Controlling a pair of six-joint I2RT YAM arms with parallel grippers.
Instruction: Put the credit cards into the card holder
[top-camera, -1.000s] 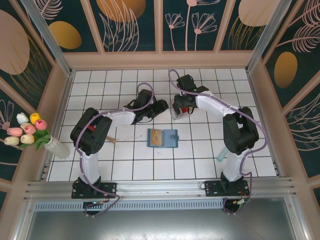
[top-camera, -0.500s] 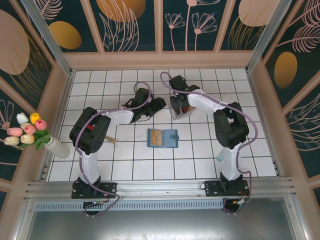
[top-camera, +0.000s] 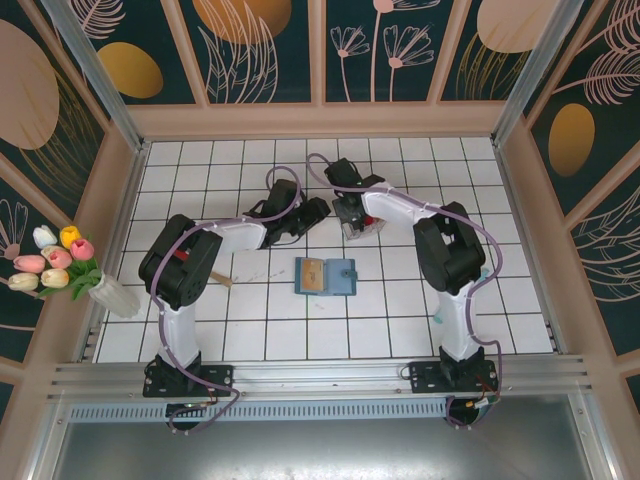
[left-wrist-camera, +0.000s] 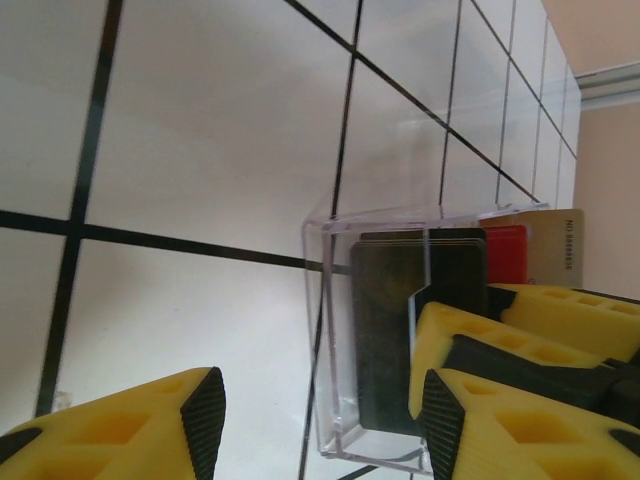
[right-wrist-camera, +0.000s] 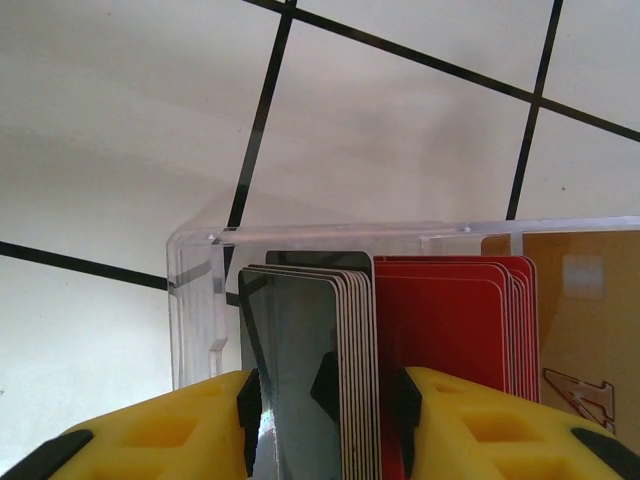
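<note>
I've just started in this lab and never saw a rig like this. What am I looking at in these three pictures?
These are two robot arms, a left arm and a right arm, bolted at the near edge of a white tiled table. The wide picture comes from a fixed camera above and behind them. The other two come from a small camera on each wrist, so the yellow fingers at the bottom are that arm's own. On the table lies an open teal card holder. Farther back stands a clear rack with black cards, red cards and a tan card upright in it. The right gripper straddles the black cards; whether it is pinching them I cannot tell. The left gripper is open close to the rack, holding nothing.
</note>
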